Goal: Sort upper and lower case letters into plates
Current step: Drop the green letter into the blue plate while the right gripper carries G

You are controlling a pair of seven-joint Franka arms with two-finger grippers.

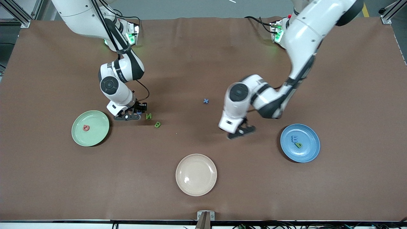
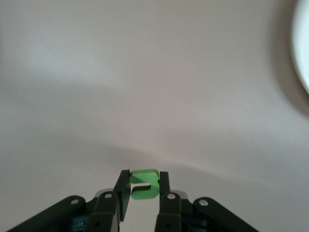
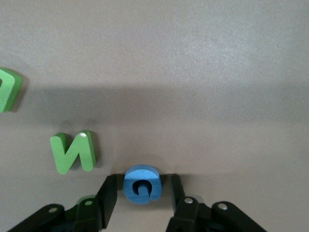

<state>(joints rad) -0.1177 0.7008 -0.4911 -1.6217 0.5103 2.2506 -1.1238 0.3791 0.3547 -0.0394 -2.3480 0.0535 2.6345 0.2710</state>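
**Left tool loaded, right tool closing on a letter, three more letters loose on the surface**

The left tool (image 1: 242, 131) hangs over bare surface (image 1: 203, 63), between the cream plate (image 1: 196, 174) and the blue plate (image 1: 300, 143). In the left wrist view its fingers (image 2: 124, 191) are pinched on the outer edges of a small green letter (image 2: 144, 184), which lies flat between them, so it can drop cleanly once they part. Going by the two letters already lying in the blue plate, a blue one (image 1: 294, 138) and a green one (image 1: 298, 145), I judge this piece is bound for that dish, at about 4 o'clock from the tool.

The right tool (image 1: 135, 114) sits low, just beside the mint green plate (image 1: 90, 128). In the right wrist view its fingers (image 3: 108, 193) bracket a rounded blue letter (image 3: 140, 184) and are still closing on it; it is not yet gripped and still rests on the surface. The mint plate holds one pinkish red letter (image 1: 86, 128), so it is probably the second sorting dish, at about 8 o'clock from this tool.

Still loose are a green N (image 1: 148, 116) right beside the right tool, a green B (image 1: 157, 124) at about 4 o'clock from the N, and a blue x (image 1: 206, 101) near the middle, well apart from every plate. The cream plate is empty and likely plays no part.
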